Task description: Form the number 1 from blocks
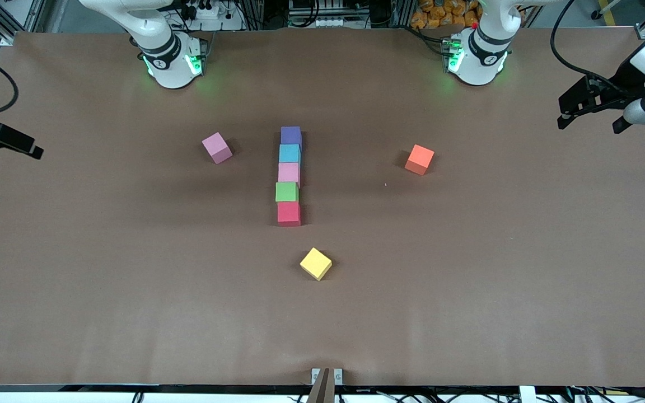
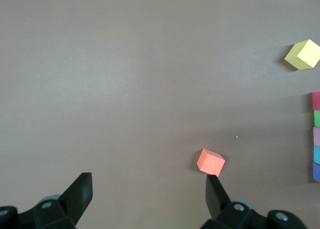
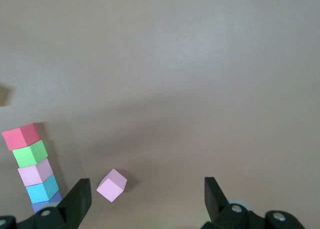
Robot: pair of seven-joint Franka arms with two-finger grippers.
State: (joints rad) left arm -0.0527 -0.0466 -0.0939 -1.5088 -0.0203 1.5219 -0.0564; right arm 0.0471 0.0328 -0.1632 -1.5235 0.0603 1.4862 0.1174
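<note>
Front view of the brown table (image 1: 132, 291) with five blocks set in a single straight column at its centre. From farthest to nearest the front camera the column reads: purple block (image 1: 290, 135), light blue block (image 1: 289, 153), pink block (image 1: 289, 172), green block (image 1: 286, 192), red block (image 1: 289, 213). Each block touches the next; the green block sits very slightly off line, toward the right arm's end of the table. In the left wrist view the column is cut by the frame edge, so only a thin strip of each block shows.

A second pink cube (image 1: 216, 148) lies apart from the column, toward the right arm's end of the table, turned at an angle and about level with the light blue block. An orange cube (image 1: 419, 159) lies apart toward the left arm's end, also turned. A yellow cube (image 1: 316, 263) lies nearer the front camera than the red block, turned and clear of it.

The left gripper (image 2: 149, 194) hangs over the left arm's end of the table, its fingers spread wide with nothing between them; in its wrist view the orange cube appears just by one fingertip, though it seems to lie on the table well below. The right gripper (image 3: 147, 196) hangs over the right arm's end of the table, largely cut off in the front view; its fingers are likewise spread wide and hold nothing, with the second pink cube visible on the table between and below them
</note>
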